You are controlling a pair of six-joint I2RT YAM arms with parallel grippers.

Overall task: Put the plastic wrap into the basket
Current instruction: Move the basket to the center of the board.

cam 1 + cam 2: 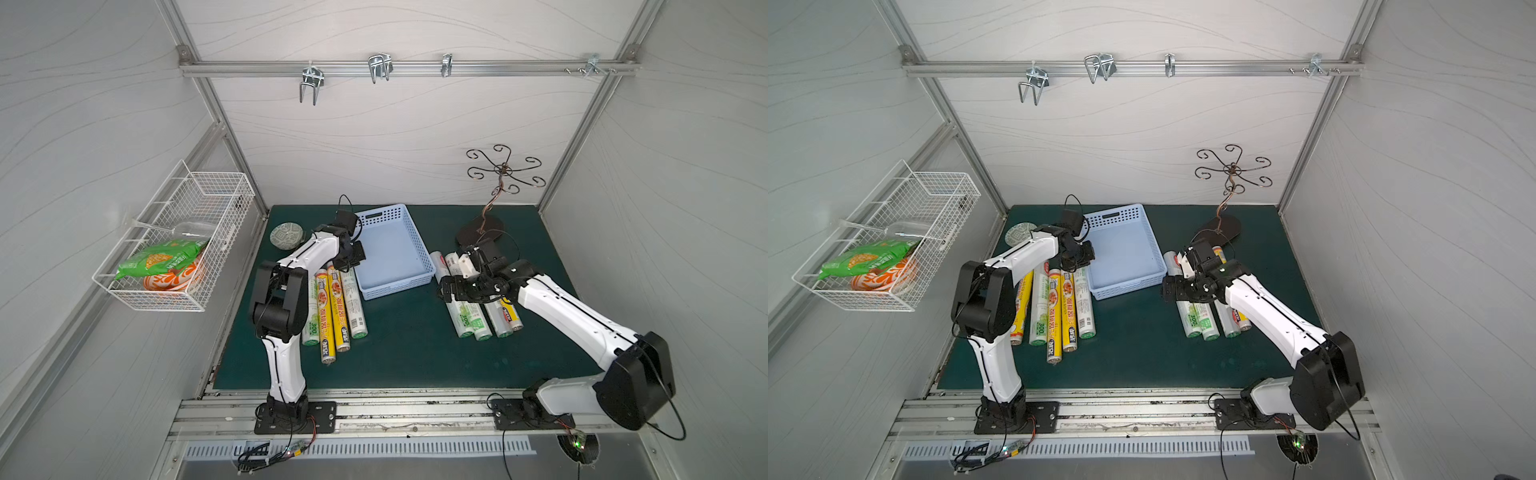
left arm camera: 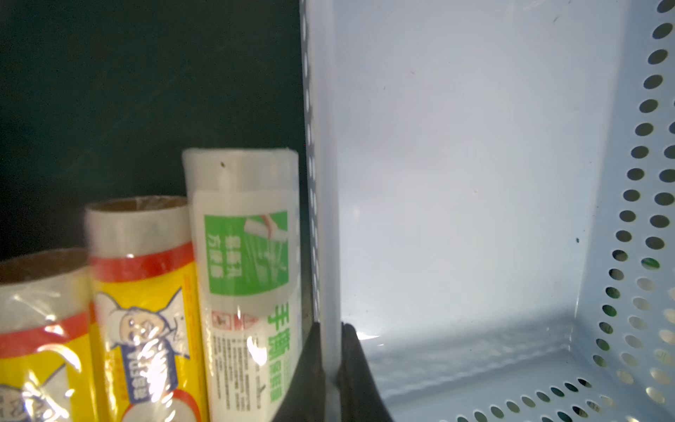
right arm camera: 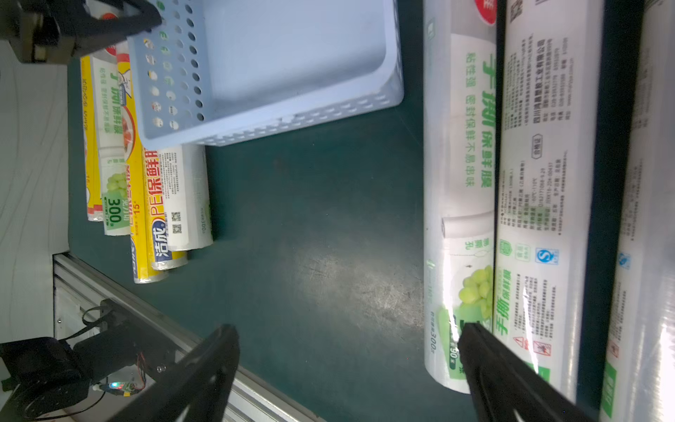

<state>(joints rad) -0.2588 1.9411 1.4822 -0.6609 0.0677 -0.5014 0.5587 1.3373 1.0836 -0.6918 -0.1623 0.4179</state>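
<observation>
plastic wrap rolls (image 2: 146, 310): glossy crinkly film, brown cardboard cores. basket (image 2: 456, 182): smooth light blue plastic, semi-matt, perforated walls. table mat (image 3: 310, 237): dark green, matt, scuffed. wire basket (image 1: 216, 195): white coated metal. rail (image 1: 498, 66): brushed aluminium. wire stand (image 1: 473, 228): dark metal.

The basket (image 1: 392, 249) sits mid-bench (image 1: 407, 345), toward the back. The left rolls (image 1: 336, 307) lie side by side at its front left corner (the nearest just beside its wall), with the left end effector (image 1: 352, 261) over their far ends, pinching that wall. A disc (image 1: 286, 236) lies behind them. The right rolls (image 1: 473, 324) lie right of the basket, apart from it, under the right end effector (image 1: 449, 291). A stand (image 1: 482, 230) rises behind them. A wire basket (image 1: 187, 208) hangs on the left wall.
</observation>
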